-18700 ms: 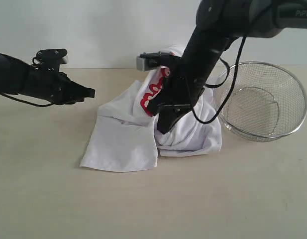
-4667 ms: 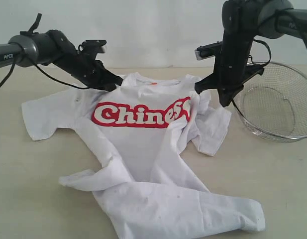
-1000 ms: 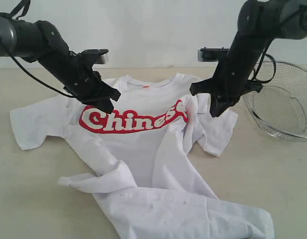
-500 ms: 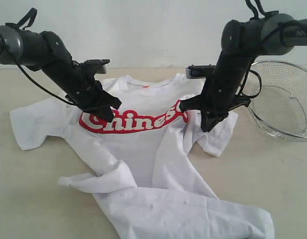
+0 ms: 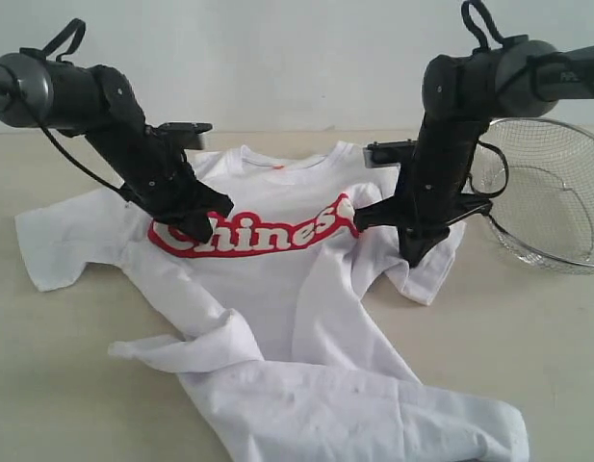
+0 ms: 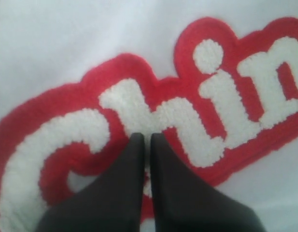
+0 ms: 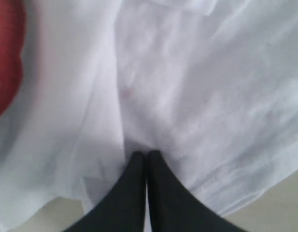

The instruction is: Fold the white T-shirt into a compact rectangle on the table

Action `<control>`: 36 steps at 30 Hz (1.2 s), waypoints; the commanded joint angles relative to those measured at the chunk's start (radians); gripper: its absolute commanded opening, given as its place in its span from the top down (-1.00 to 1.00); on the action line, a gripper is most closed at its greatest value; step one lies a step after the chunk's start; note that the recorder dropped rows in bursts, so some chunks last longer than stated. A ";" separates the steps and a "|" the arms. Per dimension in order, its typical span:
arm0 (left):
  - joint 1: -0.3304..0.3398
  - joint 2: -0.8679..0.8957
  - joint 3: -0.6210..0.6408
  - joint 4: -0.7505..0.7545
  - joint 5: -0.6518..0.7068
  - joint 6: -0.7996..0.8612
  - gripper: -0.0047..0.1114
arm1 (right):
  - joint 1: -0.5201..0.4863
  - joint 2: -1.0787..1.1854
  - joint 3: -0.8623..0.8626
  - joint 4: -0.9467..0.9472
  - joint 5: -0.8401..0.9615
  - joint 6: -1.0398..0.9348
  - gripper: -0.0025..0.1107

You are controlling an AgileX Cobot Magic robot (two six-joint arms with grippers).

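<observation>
The shirt lies face-up on the table, hem bunched. The left gripper, fingers together, presses on the lettering. The right gripper, likewise closed on nothing, presses the crumpled sleeve. It's the smoothing stage, I'd say; next they must open and pinch cloth.

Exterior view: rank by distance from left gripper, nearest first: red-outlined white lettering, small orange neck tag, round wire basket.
1. Red-outlined white lettering: left gripper tips over its first letters.
2. Small orange neck tag: behind, at the collar.
3. Round wire basket: far right.
</observation>
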 commanded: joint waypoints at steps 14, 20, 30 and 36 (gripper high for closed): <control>0.077 0.022 0.001 0.107 -0.081 -0.013 0.84 | -0.004 0.014 0.007 -0.328 0.002 0.168 0.96; 0.073 -0.034 -0.063 -0.088 -0.008 0.101 0.84 | 0.030 -0.106 0.002 -0.154 -0.116 0.047 0.96; 0.074 -0.041 -0.063 -0.112 -0.159 0.103 0.84 | 0.057 -0.042 -0.169 -0.096 -0.246 -0.015 0.96; 0.074 0.009 -0.063 -0.125 -0.125 0.092 0.84 | 0.057 0.135 -0.434 -0.058 -0.122 -0.015 0.96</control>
